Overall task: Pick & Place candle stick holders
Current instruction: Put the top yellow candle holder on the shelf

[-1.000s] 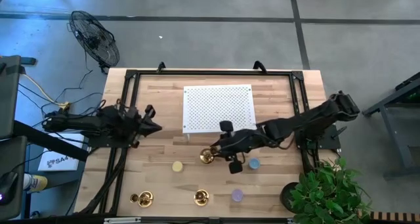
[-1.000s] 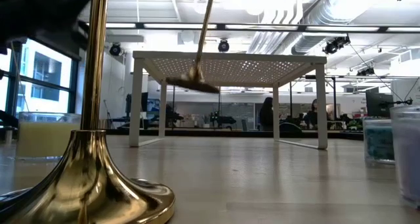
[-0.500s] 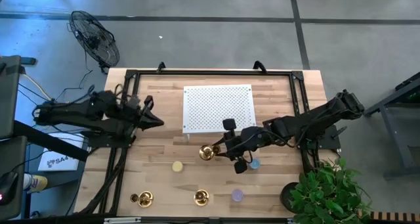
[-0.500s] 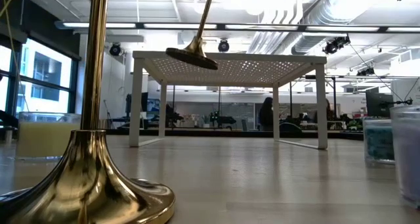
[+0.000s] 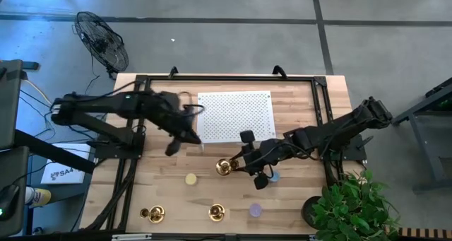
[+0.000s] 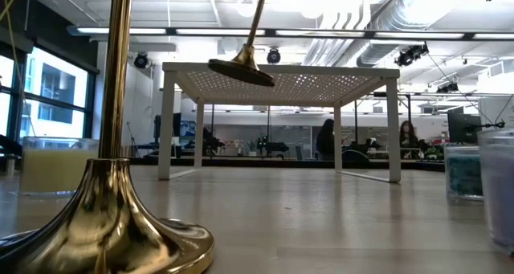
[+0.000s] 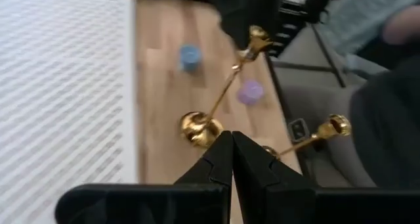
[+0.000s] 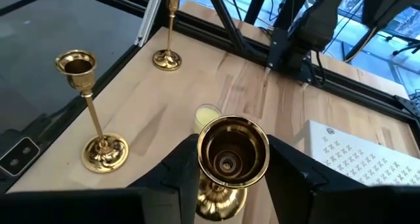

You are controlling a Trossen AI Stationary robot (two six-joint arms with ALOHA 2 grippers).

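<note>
RIGHT GRIPPER [image 5: 244, 165]: fingers clamped on candle stick holder [image 5: 224, 167], lifted off table [image 5: 296, 100], stem tilted, base toward left arm | LEFT GRIPPER [image 5: 185, 137]: fingers pressed together, empty, beside stand's left edge | OTHER HOLDERS [image 5: 152, 213] [image 5: 217, 213]: upright at front edge.

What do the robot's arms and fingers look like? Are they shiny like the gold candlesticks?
No, both arms are dull black, not shiny. Each is a chain of chunky jointed links that gets slimmer toward the tip. The left gripper and the right gripper each end in two flat, matte black fingers that taper to narrow tips. Dark cables trail from the left arm's base. No markings are readable.
</note>
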